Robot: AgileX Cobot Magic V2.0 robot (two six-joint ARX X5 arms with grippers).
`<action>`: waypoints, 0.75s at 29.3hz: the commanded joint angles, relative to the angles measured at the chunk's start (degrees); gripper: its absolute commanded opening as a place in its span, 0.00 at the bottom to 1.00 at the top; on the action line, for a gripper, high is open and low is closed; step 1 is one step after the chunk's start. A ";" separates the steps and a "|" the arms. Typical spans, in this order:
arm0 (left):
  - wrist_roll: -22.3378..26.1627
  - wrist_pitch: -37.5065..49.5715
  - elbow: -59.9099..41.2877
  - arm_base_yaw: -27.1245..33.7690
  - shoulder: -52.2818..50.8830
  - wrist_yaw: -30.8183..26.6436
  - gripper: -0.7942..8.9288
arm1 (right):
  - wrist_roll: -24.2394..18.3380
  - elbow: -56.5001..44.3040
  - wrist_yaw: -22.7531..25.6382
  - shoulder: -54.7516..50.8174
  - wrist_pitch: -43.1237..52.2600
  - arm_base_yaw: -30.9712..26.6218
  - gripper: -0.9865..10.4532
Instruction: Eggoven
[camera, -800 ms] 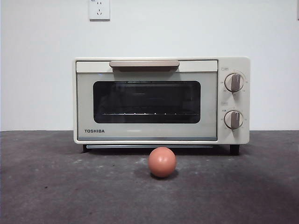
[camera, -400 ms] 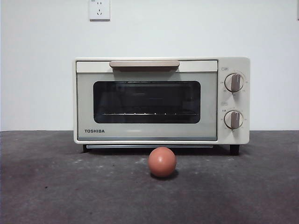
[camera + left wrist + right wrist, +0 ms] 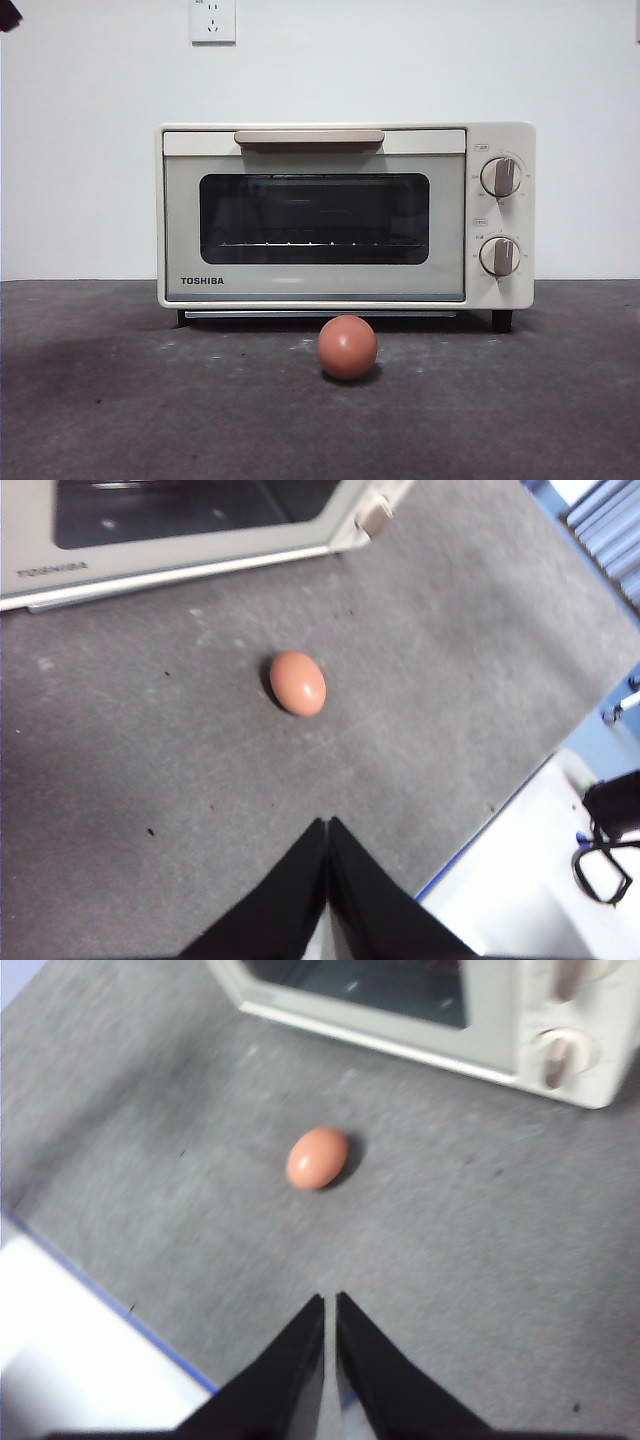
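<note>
A small reddish-brown egg point(image 3: 347, 347) lies on the dark grey table just in front of the cream TOSHIBA toaster oven point(image 3: 345, 215). The oven door is shut, with its tan handle point(image 3: 309, 137) at the top and two knobs point(image 3: 500, 177) on the right. The egg shows in the left wrist view point(image 3: 298, 682) and the right wrist view point(image 3: 317, 1158). My left gripper point(image 3: 327, 827) is shut, empty, high above the table, well back from the egg. My right gripper point(image 3: 329, 1302) is shut, empty, also high and back. A black tip point(image 3: 8, 14) shows at the front view's top left corner.
The grey table mat point(image 3: 120, 400) ends at a blue edge point(image 3: 150, 1325) near both grippers. A white wall with a socket point(image 3: 212, 20) stands behind the oven. A black object point(image 3: 612, 830) stands off the table in the left wrist view.
A black arm tip has come into the front view's top left corner. The egg and the oven have not moved.
</note>
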 commanded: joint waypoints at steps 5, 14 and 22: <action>1.31 0.87 1.36 -0.98 0.59 -1.38 0.09 | 1.77 1.07 0.39 1.86 2.14 2.99 0.22; 1.27 1.33 1.36 -0.98 0.59 -1.38 0.09 | 8.61 1.07 0.26 5.35 3.96 3.74 0.41; 0.00 3.74 1.36 -0.98 0.59 -1.38 0.09 | 18.16 1.07 4.26 12.11 13.94 11.52 0.41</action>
